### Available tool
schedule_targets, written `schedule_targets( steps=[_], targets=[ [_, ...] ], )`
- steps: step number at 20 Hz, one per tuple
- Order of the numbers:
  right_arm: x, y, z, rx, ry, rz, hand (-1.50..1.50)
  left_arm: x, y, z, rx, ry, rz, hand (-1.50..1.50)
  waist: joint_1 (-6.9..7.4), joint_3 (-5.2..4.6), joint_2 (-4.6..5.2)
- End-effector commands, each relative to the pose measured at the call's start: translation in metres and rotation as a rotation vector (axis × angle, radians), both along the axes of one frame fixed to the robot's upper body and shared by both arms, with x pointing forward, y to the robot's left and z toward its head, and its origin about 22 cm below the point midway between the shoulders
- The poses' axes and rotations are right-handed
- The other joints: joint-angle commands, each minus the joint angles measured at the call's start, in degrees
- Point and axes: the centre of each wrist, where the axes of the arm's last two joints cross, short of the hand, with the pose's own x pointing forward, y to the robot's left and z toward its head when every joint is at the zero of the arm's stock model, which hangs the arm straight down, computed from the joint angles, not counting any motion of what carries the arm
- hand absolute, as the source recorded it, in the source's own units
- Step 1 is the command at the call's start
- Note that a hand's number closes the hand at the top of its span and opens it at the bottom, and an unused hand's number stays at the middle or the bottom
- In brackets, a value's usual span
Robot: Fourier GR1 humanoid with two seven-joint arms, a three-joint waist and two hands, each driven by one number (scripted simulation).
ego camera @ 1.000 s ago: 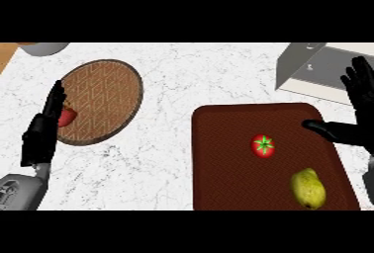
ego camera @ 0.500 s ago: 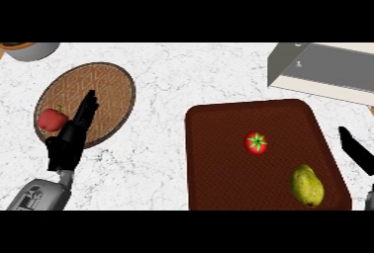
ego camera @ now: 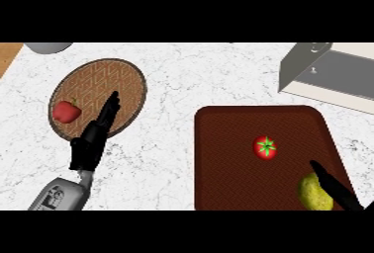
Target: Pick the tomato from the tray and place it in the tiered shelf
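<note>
Two hands show, and neither holds anything. The left hand [ego camera: 89,146] lies with straight fingers over the edge of a round woven plate [ego camera: 102,79], beside a small red fruit [ego camera: 66,111], well away from the job. Of the right hand [ego camera: 332,184] only a slim, straight part shows at the lower right, so I'd call it open, though most of it is out of view.

The tomato [ego camera: 265,147] sits untouched near the middle of the tray [ego camera: 219,116], a dark brown, rounded rectangle with a low rim. It is smooth, glossy and round, so a glancing touch could send it rolling across the tray. The right hand overlaps a dull yellow fruit [ego camera: 310,193], nearer to that than to the tomato; it may nudge the wrong one. The shelf [ego camera: 329,69], grey and hard-edged, stands past the tray's far corner on the marbled white table [ego camera: 182,69], and the tomato could catch its edge going in.
</note>
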Motion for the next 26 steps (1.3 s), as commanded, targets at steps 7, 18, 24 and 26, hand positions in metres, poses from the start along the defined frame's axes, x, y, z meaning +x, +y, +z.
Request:
schedule_targets(
  steps=[7,18,24,26],
  targets=[
    [-0.004,0.027,0.066,-0.064,0.273,0.142,-1.5,-0.001,-0.012,0.0,0.005,-0.006,-0.018,0.0,1.8,-0.21,0.28],
    [0.02,0.043,0.125,-0.204,0.842,0.238,-1.5,0.015,-0.012,0.011,-0.004,-0.01,-0.042,0.0,2.53,-0.27,0.46],
    [0.035,0.09,0.141,-0.191,0.859,0.272,-1.5,0.004,-0.002,-0.006,0.004,0.014,-0.038,0.0,2.01,-0.12,0.19],
    [0.038,0.096,0.144,-0.201,0.869,0.276,-1.5,0.017,-0.006,0.0,0.013,0.013,-0.025,0.0,1.44,-0.1,0.18]
  ],
)
